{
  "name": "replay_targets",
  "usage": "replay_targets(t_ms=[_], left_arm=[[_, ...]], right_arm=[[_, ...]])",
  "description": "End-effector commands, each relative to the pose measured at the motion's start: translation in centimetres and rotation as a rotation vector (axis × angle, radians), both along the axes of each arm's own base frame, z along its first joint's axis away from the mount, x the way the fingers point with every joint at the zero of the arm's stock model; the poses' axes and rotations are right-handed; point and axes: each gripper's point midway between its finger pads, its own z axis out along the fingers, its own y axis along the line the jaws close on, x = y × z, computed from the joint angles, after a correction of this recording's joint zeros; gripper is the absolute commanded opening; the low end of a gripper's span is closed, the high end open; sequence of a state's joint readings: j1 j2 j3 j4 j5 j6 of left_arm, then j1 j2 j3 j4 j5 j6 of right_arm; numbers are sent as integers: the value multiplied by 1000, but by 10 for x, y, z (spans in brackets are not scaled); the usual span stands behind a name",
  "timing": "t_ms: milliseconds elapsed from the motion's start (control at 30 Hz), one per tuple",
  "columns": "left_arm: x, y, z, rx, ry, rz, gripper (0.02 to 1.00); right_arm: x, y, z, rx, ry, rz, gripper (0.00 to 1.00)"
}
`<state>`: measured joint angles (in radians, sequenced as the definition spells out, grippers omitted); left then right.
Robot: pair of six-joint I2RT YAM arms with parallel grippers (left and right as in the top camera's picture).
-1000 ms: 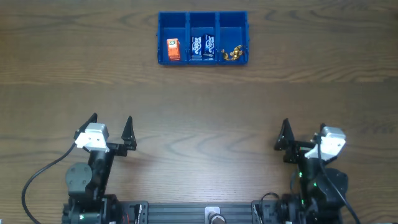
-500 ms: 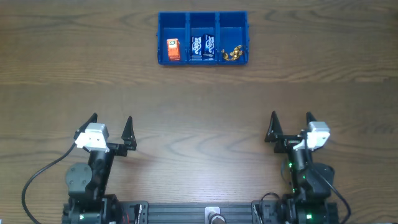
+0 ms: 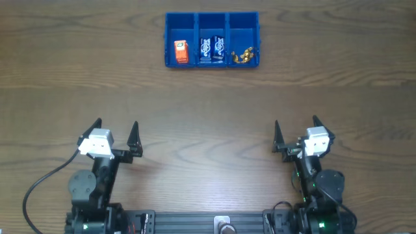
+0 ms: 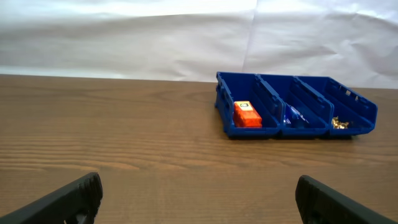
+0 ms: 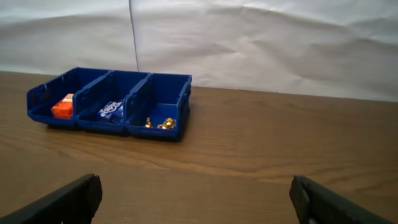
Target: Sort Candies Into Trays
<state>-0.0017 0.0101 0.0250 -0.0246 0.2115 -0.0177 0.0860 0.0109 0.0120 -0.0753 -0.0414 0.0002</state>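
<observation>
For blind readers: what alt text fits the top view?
A blue tray with three compartments holds an orange candy, blue candy packets and gold candies, one kind each. The left gripper and right gripper are open, far from it.

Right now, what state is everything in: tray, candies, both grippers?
Tray: upright on the table, candy in all three compartments.
Orange candy: lying in the top view's left compartment.
Blue candies: lying in the middle compartment.
Gold candies: clustered in the right compartment.
Left gripper: open, empty.
Right gripper: open, empty.
</observation>
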Motion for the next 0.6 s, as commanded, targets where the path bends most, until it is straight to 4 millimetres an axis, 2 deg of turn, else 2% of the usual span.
replay_targets(t_ms=[33,267,600], left_arm=[[-1,-2,-16,12,43,-16,998],[-1,-2,-16,12,43,-16,998],[-1,-2,-16,12,43,-16,998]], right_arm=[[1,-9,-2,-23,-1,-36,998],[1,-23,-2,58,6,-92,998],[1,-22,-2,57,5,-88,998]])
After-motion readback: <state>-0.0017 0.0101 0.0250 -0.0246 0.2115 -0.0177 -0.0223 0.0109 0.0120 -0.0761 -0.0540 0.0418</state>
